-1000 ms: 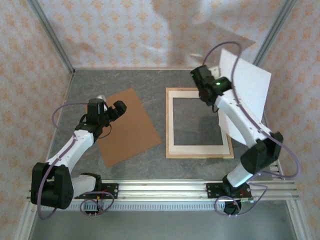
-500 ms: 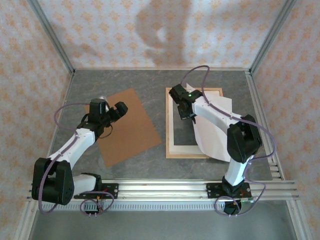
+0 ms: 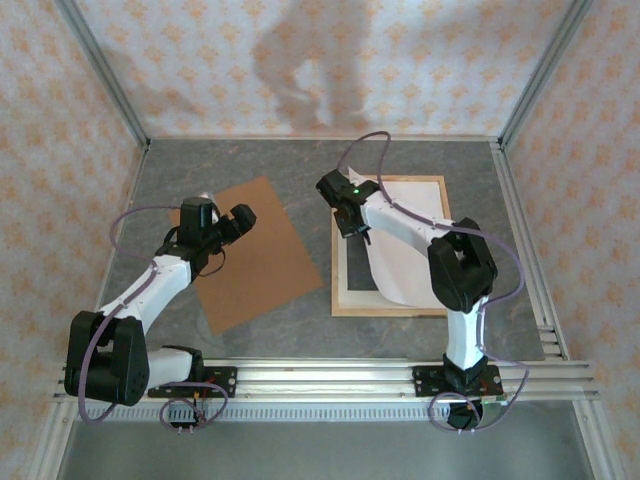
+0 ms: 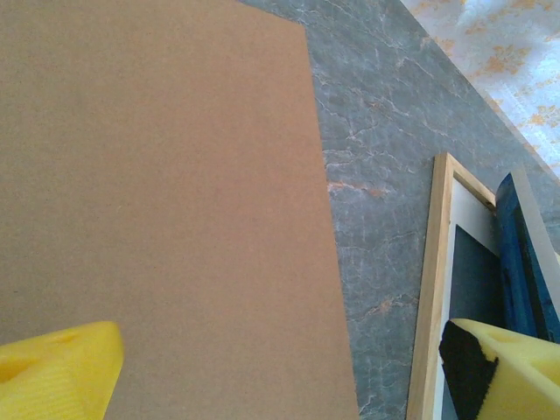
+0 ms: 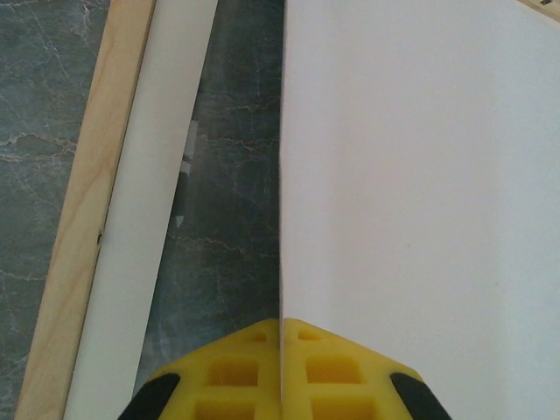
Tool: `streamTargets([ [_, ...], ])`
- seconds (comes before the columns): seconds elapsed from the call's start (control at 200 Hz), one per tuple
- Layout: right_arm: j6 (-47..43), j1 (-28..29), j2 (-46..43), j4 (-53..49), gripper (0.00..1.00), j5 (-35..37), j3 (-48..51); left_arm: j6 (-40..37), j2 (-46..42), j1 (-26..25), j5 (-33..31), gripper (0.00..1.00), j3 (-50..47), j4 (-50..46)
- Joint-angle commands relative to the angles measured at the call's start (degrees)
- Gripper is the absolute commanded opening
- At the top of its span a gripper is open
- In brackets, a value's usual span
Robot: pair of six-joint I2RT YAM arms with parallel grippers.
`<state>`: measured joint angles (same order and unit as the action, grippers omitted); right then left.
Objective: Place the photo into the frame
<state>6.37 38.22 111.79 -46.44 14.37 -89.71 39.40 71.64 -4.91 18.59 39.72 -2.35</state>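
Note:
The photo (image 3: 408,240) lies white back up, tilted over the right part of the frame (image 3: 336,285). My right gripper (image 3: 345,216) is shut on the photo's left edge, above the frame's window. In the right wrist view the yellow fingertips (image 5: 254,367) pinch the photo (image 5: 420,175) edge-on, with the frame's wood strip (image 5: 83,219) to the left. My left gripper (image 3: 243,218) stands open and holds nothing over the brown backing board (image 3: 250,260). In the left wrist view the left gripper (image 4: 280,376) hovers over that board (image 4: 157,192), with the frame (image 4: 433,289) and the photo's blue face (image 4: 521,262) at the right.
A cream mat board (image 3: 390,298) with a cut-out window lies inside the frame, and its left strip (image 5: 149,219) lies beside the wood. The grey marbled table (image 3: 300,165) is walled with patterned panels on three sides. A metal rail (image 3: 330,375) runs along the near edge.
My right arm has swung the photo from upright at the right side down and leftward over the frame. The left arm has not moved.

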Motion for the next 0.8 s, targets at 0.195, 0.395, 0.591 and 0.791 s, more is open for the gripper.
streamTargets([
  [0.195,-0.4,-0.3,2.7,-1.6,0.0,5.9,-3.1,-0.9,1.8,-0.3,-0.7,0.94,0.5,1.8],
  [0.395,1.0,-0.3,2.9,-2.2,0.0,5.0,-3.2,-1.2,2.2,-0.3,-0.8,0.95,0.1,2.1],
  [0.591,2.9,-0.3,3.1,-1.3,0.1,1.9,-2.8,-1.2,3.3,-0.3,-0.4,0.95,0.4,2.6],
  [0.791,3.5,-0.3,4.3,-1.1,0.23,1.9,-2.7,-1.3,3.3,-0.3,-0.2,0.95,0.6,2.3],
])
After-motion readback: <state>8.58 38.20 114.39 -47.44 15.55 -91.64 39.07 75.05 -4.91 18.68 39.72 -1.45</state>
